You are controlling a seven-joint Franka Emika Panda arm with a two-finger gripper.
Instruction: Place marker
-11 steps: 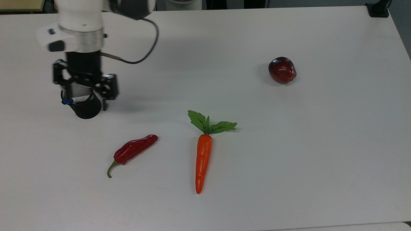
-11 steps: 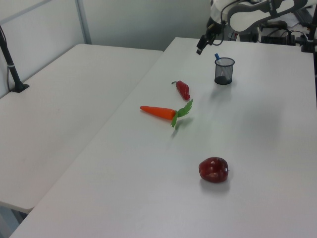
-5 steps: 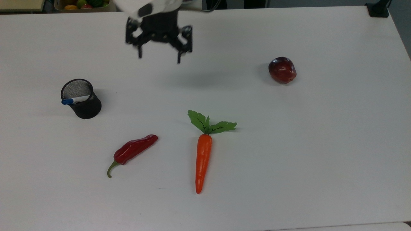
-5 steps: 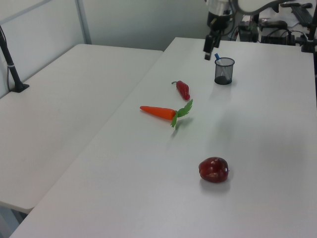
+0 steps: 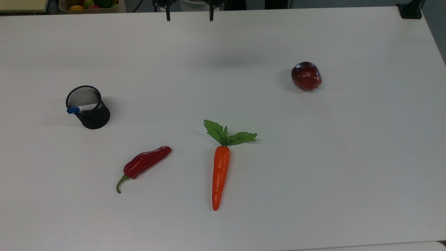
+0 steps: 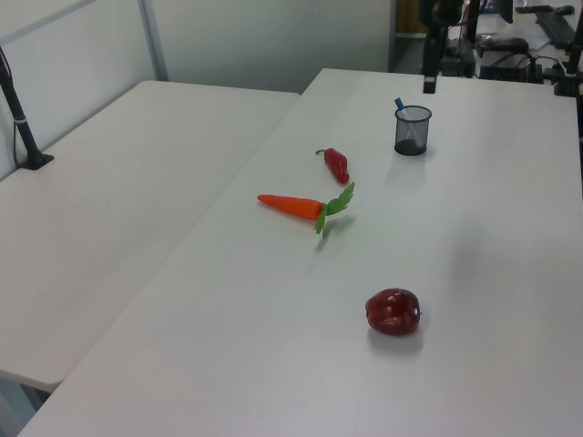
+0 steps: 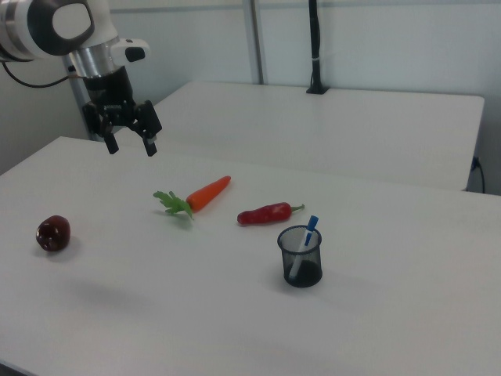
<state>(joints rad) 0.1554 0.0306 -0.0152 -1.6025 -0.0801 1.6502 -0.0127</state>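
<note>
The marker (image 5: 81,109) stands tilted inside the black mesh cup (image 5: 91,115) near one end of the tabletop (image 5: 313,167), blue cap poking over the rim; nothing else is in the cup. It looks light, stiff and smooth, best gripped mid-barrel. The pincer (image 7: 130,139) hangs empty, fingers spread, over the tabletop's far edge.
</note>
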